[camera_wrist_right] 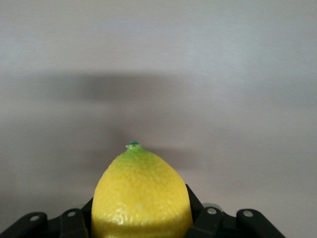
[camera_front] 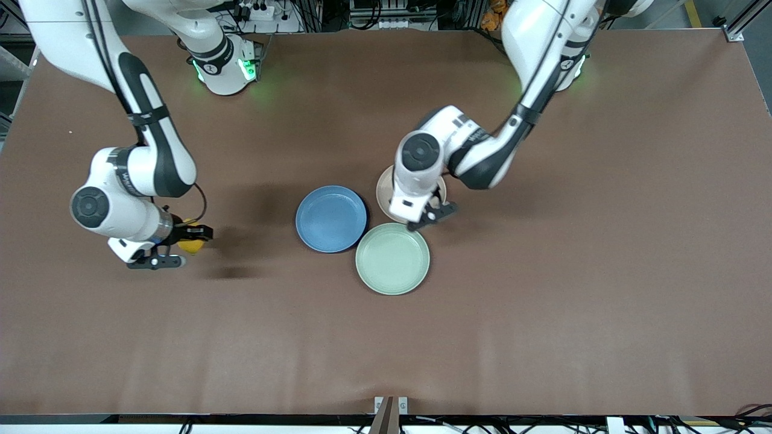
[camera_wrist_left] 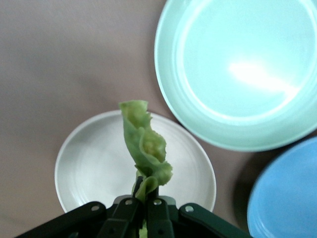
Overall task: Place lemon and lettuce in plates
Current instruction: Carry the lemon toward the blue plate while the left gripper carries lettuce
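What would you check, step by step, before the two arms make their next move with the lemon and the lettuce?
1. Left gripper shut on the lettuce: ok.
2. Lettuce hanging over the beige plate: ok.
3. Right gripper shut on the lemon: ok.
4. Lemon over the blue plate: not ok; it is over bare table toward the right arm's end.
5. Blue plate free to receive the lemon: ok.
6. Mint-green plate, not to be used, left bare: ok.
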### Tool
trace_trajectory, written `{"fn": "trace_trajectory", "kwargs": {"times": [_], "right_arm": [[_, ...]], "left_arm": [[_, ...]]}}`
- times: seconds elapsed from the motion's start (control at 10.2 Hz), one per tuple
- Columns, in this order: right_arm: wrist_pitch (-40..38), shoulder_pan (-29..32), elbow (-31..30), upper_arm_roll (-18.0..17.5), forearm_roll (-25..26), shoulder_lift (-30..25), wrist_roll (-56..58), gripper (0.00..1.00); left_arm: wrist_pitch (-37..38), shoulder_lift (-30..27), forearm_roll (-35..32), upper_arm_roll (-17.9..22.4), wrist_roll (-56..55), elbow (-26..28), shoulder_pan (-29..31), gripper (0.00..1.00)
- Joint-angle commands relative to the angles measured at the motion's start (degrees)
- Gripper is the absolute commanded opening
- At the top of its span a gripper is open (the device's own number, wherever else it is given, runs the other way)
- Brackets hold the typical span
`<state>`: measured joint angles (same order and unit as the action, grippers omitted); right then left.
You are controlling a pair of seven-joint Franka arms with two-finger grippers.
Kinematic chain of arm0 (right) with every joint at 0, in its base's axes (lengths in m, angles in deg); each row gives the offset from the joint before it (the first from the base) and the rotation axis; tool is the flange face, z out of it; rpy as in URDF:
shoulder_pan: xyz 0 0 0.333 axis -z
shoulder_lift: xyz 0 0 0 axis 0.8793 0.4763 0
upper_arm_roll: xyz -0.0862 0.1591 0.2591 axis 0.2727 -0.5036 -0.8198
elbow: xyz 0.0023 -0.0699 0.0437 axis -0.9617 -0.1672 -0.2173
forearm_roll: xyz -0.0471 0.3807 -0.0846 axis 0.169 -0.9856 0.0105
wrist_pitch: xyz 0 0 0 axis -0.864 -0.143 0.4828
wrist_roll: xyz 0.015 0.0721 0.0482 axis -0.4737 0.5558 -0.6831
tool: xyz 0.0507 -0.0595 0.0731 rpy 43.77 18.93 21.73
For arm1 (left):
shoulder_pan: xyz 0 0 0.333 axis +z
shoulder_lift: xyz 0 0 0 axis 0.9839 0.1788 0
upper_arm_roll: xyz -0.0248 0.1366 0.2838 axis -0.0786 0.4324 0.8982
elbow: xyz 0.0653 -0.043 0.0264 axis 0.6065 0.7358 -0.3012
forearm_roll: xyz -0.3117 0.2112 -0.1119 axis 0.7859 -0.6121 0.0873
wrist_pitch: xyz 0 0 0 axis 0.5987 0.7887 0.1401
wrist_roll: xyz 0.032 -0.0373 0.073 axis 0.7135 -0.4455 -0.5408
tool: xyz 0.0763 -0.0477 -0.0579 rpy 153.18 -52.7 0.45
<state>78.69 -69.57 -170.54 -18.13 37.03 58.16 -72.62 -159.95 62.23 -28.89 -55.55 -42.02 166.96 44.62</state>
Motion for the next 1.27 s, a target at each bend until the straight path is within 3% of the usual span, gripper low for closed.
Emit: {"fn": "trace_trajectory", "kwargs": {"times": [0.0, 0.1, 0.2, 0.59, 1.17], "right_arm": [[-0.9, -2.1, 1.9, -1.7, -3.3, -0.2, -0.1, 0.29], [-0.9, -3.7, 2.8, -2.5, -3.4, 0.1, -0.1, 0.29], [-0.9, -5.5, 3.6, -2.8, -3.4, 0.2, -0.1, 0.29], [-0.3, -13.5, 6.4, -2.8, -3.8, 2.0, -0.1, 0.3], [1.5, -21.8, 10.9, -2.6, -7.0, 6.8, -2.9, 0.33]], "left_arm": [[-0.2, -0.1, -0.1, 0.5, -3.4, 0.3, -1.3, 0.0], [-0.1, 0.7, -0.4, 0.6, -2.7, 0.3, -1.7, 0.42], [-0.1, 1.5, -2.9, 0.7, -1.9, 0.3, -2.1, 0.99], [0.4, 0.8, -4.2, 1.0, -2.8, 0.3, -1.6, 1.0], [0.3, -2.9, -5.0, 1.6, 8.9, 0.3, 13.7, 1.0]]}}
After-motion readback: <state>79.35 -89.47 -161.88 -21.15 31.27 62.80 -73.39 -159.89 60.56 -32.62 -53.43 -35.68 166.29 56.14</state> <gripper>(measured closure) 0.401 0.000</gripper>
